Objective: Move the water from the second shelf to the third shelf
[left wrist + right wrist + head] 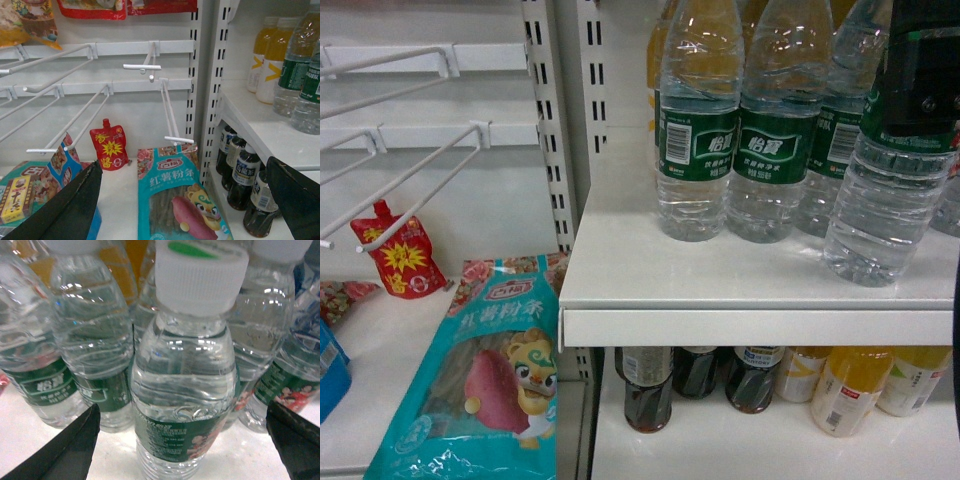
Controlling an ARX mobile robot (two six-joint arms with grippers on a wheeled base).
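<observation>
Several water bottles with clear ribbed bodies and dark green labels stand on a white shelf [750,290]. The front-right water bottle [885,205] stands a little ahead of the others. In the right wrist view this bottle [185,365] fills the middle, white cap on top. My right gripper [182,445] is open, its black fingers [70,450] wide apart on either side of the bottle and not touching it. The gripper's black body [920,70] hides the bottle's top in the head view. My left gripper [180,200] is open and holds nothing, low in front of the hook rack.
The shelf below holds dark tea bottles [648,390] and orange drink bottles [850,390]. Left of the slotted upright [548,120], white hooks [415,195] jut out over a teal noodle packet [490,380] and a red pouch [398,255]. More orange bottles [272,60] stand behind the water.
</observation>
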